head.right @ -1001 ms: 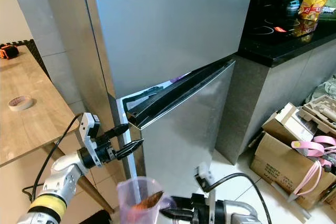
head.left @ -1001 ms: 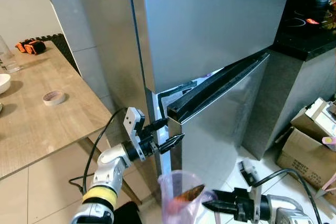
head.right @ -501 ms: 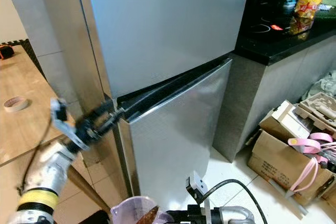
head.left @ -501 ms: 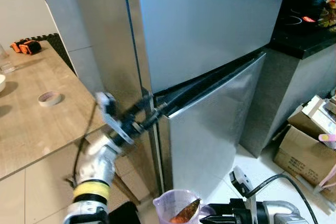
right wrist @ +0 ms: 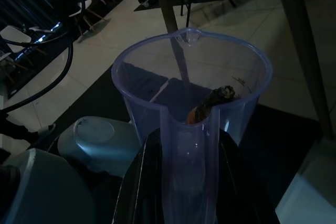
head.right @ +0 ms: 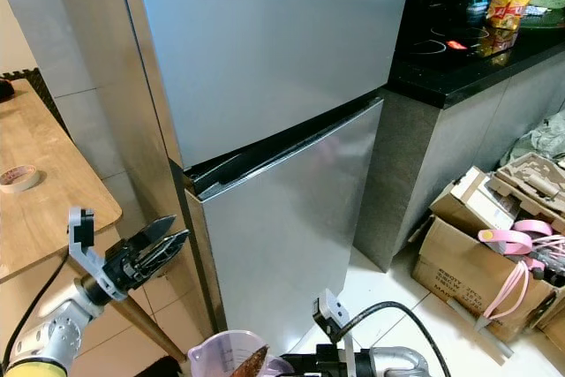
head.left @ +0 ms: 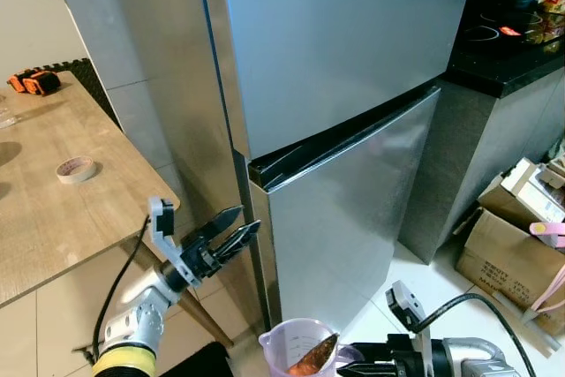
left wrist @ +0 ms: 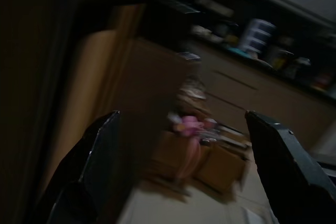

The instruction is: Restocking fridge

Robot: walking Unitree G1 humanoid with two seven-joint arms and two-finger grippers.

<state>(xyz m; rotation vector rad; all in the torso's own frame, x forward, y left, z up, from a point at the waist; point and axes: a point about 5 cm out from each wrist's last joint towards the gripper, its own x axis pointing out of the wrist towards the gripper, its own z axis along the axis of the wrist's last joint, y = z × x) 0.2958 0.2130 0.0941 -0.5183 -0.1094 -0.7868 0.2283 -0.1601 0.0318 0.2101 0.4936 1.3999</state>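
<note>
Fridge (head.left: 344, 130), measuring jug (right wrist: 191, 129) in right tool (head.left: 371, 361)

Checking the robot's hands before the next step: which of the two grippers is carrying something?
The right gripper, low in front of the fridge: it grips the handle of a clear jug. The left gripper is open, holding nothing.

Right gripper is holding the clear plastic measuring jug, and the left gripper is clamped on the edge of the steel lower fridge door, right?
Not quite. The right gripper does hold the clear plastic measuring jug, but the left gripper is open and off the steel lower fridge door, hanging just beside its edge, as the left eye view shows.
</note>
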